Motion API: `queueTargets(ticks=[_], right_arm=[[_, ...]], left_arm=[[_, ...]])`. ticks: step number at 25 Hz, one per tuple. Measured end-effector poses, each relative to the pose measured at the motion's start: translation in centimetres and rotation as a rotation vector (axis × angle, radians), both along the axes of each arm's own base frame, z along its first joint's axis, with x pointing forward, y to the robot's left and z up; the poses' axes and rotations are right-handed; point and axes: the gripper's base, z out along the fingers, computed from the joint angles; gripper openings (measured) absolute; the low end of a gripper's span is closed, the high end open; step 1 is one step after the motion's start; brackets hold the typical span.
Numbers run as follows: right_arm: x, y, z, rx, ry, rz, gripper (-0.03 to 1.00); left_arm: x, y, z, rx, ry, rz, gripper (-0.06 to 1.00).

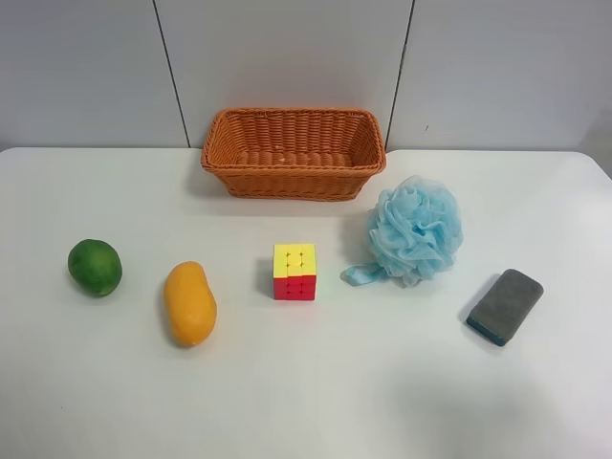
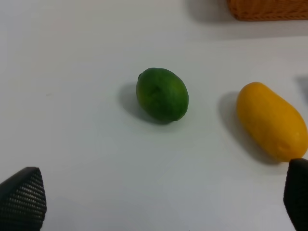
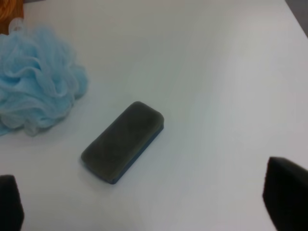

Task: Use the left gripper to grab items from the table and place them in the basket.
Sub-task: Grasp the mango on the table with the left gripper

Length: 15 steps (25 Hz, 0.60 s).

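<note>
On the white table (image 1: 306,392) lie a round green fruit (image 1: 95,267), an orange-yellow mango (image 1: 189,303), a yellow-and-red puzzle cube (image 1: 295,272), a light-blue bath puff (image 1: 415,231) and a grey sponge with a teal edge (image 1: 505,305). The orange wicker basket (image 1: 293,153) stands empty at the back. No arm shows in the exterior high view. My left gripper (image 2: 159,202) is open and empty, above the table short of the green fruit (image 2: 162,94) and the mango (image 2: 271,121). My right gripper (image 3: 149,204) is open and empty, short of the sponge (image 3: 121,141).
A grey panelled wall (image 1: 287,57) runs behind the table. A corner of the basket (image 2: 267,8) shows in the left wrist view. The puff (image 3: 36,79) lies beside the sponge in the right wrist view.
</note>
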Motion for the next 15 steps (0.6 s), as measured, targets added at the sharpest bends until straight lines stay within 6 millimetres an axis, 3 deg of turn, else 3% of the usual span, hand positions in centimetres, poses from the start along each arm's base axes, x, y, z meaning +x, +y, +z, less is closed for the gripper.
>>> queueTargets(ticks=[15], right_arm=[[0.00,0.00,0.00,0.000,0.000,0.000,0.99]], left_arm=[[0.00,0.00,0.00,0.000,0.000,0.000,0.99]])
